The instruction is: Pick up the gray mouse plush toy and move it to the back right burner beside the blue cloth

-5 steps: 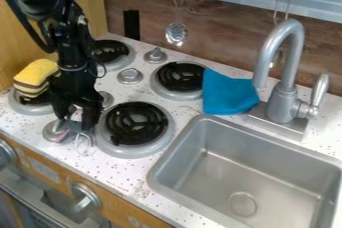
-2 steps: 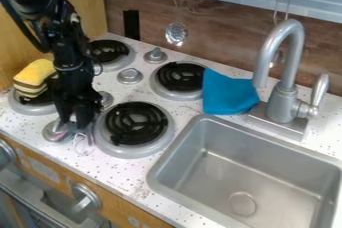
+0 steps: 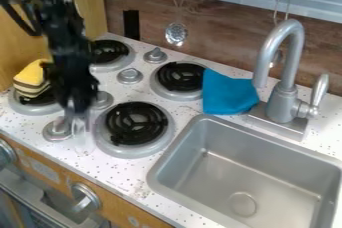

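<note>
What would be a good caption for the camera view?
A black robot hand hangs low over a stovetop, between a yellow sponge and a blue cloth near a metal sink.

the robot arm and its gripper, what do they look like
The arm is black and chunky, built of jointed segments, with a dark cable looping along its upper part and small pale glints at the joints. The gripper is black too; its finer shape is blurred.
</note>
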`<state>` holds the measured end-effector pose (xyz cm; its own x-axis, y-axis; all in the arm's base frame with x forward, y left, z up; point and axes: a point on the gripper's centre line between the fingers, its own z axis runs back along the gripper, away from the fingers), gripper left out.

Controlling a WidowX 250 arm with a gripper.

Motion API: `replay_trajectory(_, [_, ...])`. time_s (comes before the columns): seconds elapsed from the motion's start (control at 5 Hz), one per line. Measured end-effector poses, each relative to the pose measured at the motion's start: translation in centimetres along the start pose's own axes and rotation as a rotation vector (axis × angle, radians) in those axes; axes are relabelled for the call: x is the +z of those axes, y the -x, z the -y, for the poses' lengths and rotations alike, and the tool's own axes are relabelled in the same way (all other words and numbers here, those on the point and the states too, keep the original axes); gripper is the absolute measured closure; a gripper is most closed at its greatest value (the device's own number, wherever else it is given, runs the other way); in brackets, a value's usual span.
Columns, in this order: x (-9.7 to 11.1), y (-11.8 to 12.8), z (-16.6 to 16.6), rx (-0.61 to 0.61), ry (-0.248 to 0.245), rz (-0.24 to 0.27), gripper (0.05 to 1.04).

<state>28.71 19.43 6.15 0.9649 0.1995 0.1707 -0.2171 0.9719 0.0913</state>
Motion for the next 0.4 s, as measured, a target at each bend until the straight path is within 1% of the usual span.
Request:
replay_trajectory(0.2, [3.1,-0.5,-0.1,-0.01,-0.03,0.063,0.589])
replay_trajectory(0.4, [4.6,-0.9,1.6,-0.026,0.04,0.093,0.589])
